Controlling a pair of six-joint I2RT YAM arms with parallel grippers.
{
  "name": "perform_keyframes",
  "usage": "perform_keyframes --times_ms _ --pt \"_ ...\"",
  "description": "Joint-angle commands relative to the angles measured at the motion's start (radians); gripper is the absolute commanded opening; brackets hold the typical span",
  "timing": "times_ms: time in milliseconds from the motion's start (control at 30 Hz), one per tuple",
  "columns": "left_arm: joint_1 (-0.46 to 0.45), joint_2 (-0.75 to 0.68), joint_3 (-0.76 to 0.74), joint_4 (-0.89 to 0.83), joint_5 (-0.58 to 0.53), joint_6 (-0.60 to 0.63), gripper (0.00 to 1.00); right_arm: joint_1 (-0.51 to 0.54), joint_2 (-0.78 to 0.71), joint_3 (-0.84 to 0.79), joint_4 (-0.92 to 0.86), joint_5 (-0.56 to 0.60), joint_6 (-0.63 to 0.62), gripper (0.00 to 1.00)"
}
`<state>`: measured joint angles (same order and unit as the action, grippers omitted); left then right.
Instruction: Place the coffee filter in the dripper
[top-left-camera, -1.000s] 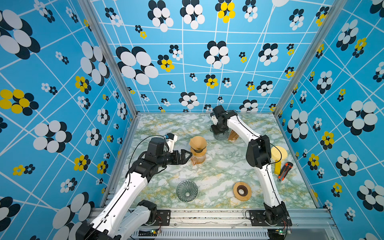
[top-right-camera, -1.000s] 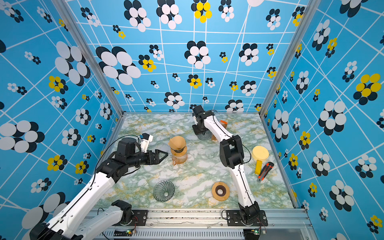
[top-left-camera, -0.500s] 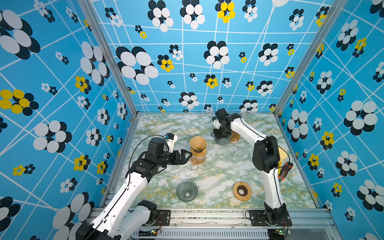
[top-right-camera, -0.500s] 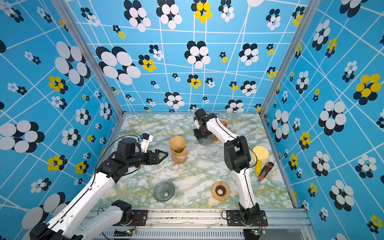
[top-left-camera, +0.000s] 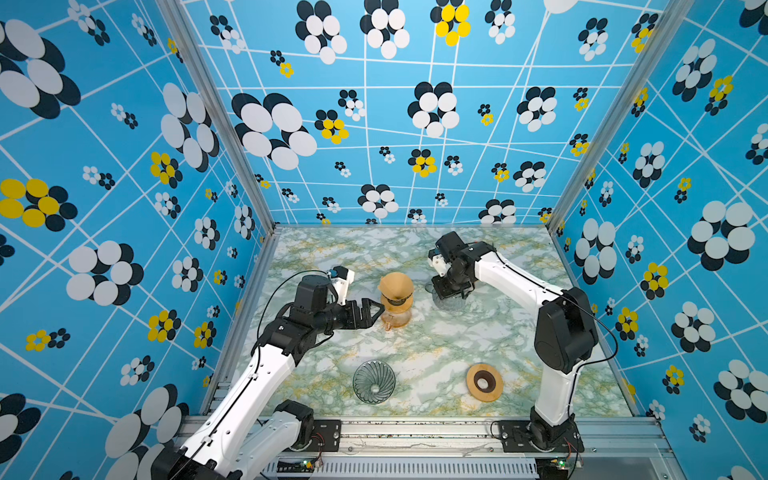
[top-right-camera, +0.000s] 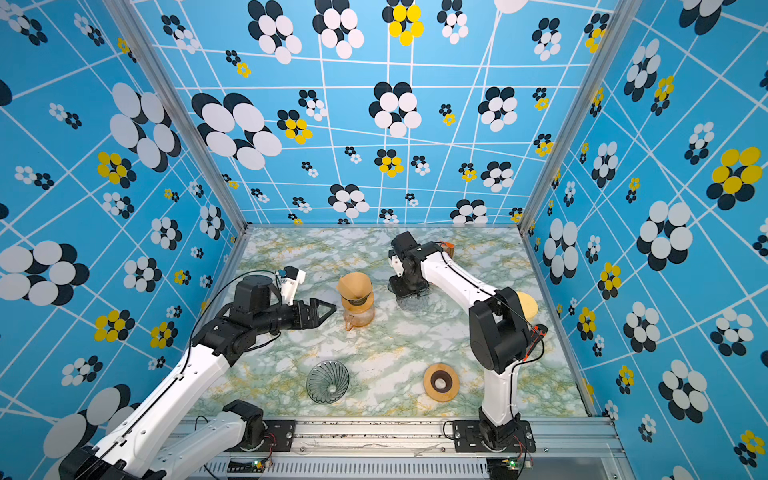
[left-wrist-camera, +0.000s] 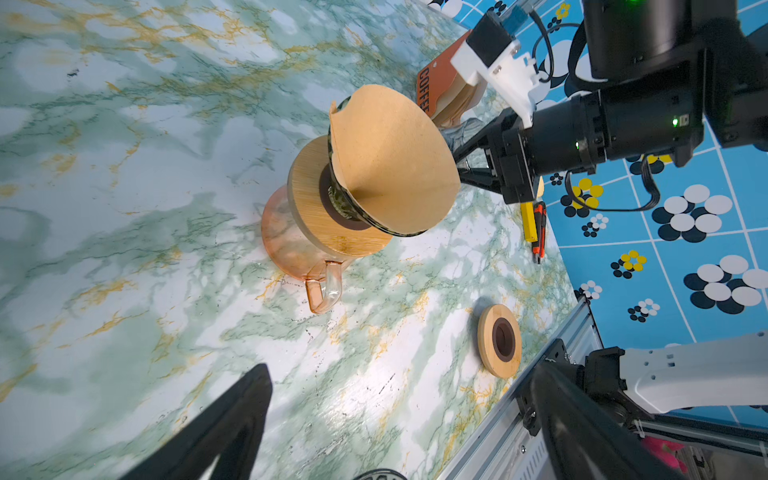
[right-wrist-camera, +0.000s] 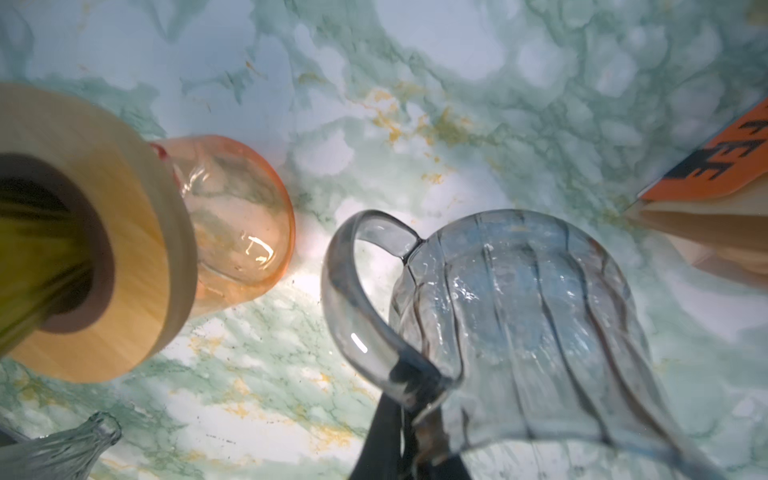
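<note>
Right gripper (top-left-camera: 450, 289) has swung forward since a second ago, fingers clenched on handle of clear grey glass pitcher (right-wrist-camera: 519, 311); left gripper (top-left-camera: 374, 314) unmoved, fingers spread, empty. Just ahead of left fingertips: one brown paper coffee filter (top-left-camera: 395, 284) seated in dark glass dripper (left-wrist-camera: 338, 203) on orange glass carafe (top-left-camera: 397, 319). Drippers two, counting clear ribbed glass spare dripper (top-left-camera: 374, 381); loose wooden ring (top-left-camera: 483, 381) one; open marble table (top-left-camera: 436, 345) between these and both sets of fingers

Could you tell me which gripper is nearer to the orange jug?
Left. The left gripper stands open right beside the orange jug; the right gripper is farther off, shut on the clear jug.
</note>
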<state>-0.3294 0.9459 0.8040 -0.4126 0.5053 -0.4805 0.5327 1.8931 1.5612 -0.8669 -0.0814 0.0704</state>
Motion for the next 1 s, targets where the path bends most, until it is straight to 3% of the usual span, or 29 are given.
perform_keyframes --times_ms 0,367,967 --pt "-0.008 -0.018 0.009 0.021 0.006 -0.01 0.99 0.008 -0.088 -0.081 0.035 -0.028 0.028 0.09" --pt "-0.029 -0.009 0.02 0.014 -0.002 -0.014 0.99 0.077 -0.229 -0.268 0.044 -0.034 0.037 0.1" --pt "-0.045 -0.009 0.022 0.003 -0.03 -0.012 0.99 0.166 -0.219 -0.314 0.07 -0.053 0.069 0.1"
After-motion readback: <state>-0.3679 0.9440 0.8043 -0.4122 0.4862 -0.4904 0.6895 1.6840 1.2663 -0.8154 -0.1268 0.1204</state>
